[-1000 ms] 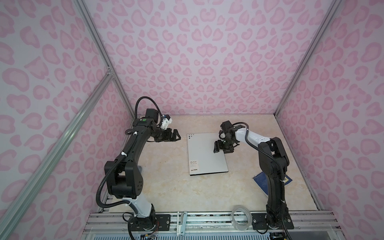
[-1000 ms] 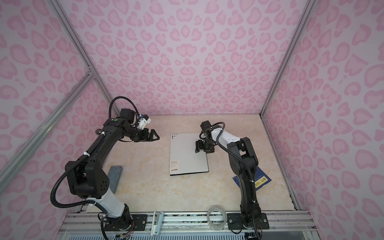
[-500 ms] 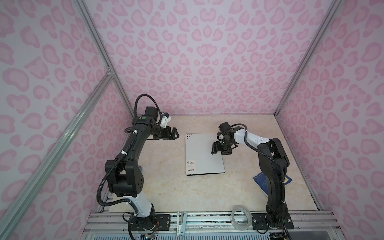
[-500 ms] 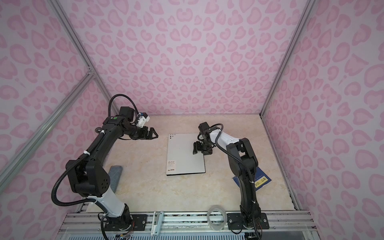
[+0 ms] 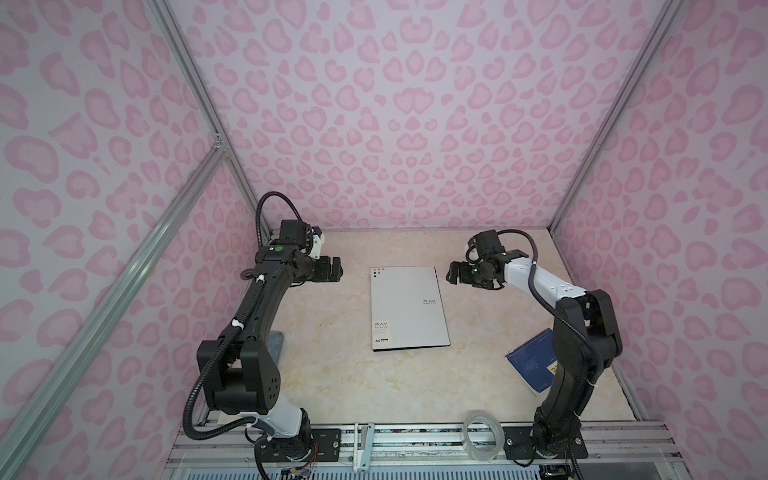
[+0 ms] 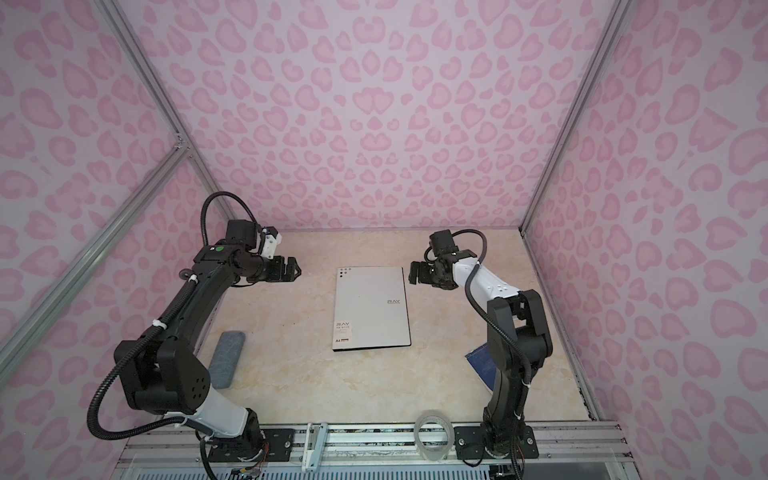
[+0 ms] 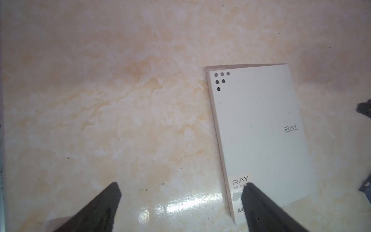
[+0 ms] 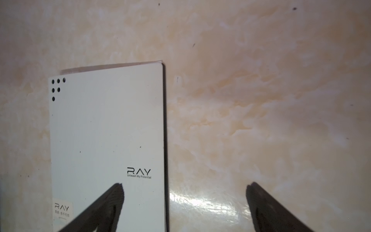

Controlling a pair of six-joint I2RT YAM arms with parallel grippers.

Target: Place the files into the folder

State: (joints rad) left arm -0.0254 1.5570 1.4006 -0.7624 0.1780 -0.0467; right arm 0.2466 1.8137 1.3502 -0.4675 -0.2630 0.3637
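The folder (image 5: 409,307) (image 6: 372,309) lies shut and flat mid-table, light grey with "RAY" lettering and dots in its far left corner. It also shows in the left wrist view (image 7: 259,130) and the right wrist view (image 8: 106,130). A thin pale strip (image 8: 110,65) pokes past its far edge; I cannot tell whether it is the files, which otherwise are hidden. My left gripper (image 5: 334,268) (image 7: 183,184) hovers open left of the folder's far left corner. My right gripper (image 5: 453,274) (image 8: 186,184) hovers open just right of the folder's right edge, holding nothing.
A dark blue booklet (image 5: 534,363) lies at the right, partly behind the right arm. A clear tape roll (image 5: 482,432) stands on the front rail. A grey pad (image 6: 226,359) lies by the left arm's base. Pink patterned walls close three sides.
The right gripper has opened wider, left the folder's right edge and risen slightly to the right. The folder slid a little left. The left gripper drew back a little to the left.
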